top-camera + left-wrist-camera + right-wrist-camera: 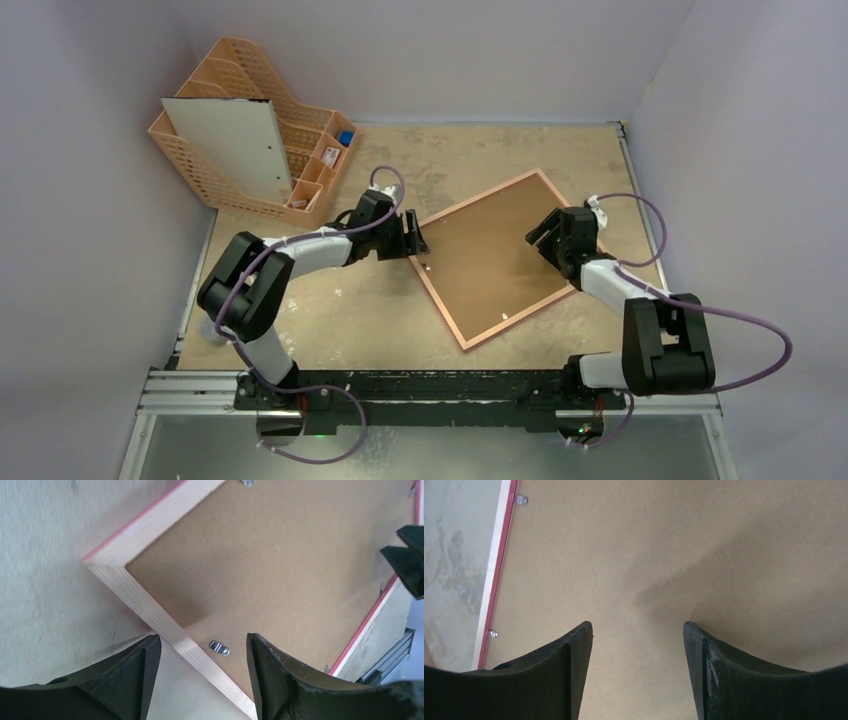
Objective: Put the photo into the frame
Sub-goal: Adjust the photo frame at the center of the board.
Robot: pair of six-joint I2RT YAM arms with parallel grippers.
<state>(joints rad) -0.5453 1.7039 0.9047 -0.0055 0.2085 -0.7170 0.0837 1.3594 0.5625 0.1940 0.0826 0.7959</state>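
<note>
The frame [440,302] lies face down on the table, its pale wood reverse up and a thin pink-red edge showing. The brown backing board [495,255] sits inside it, with small metal clips [219,648] along the rim. The photo is hidden in every view. My left gripper [418,238] is open and empty; in the left wrist view [202,637] its fingers straddle the frame's wooden left rail [150,612] beside a clip. My right gripper [540,240] is open and empty over the right part of the backing board [649,545]. The frame's rail [499,555] runs to its left.
An orange plastic desk organiser [200,150] stands at the back left with a white flat panel [240,145] leaning in it and small items in its front slots. Purple walls close in the left, back and right. The tabletop [350,310] is mottled beige.
</note>
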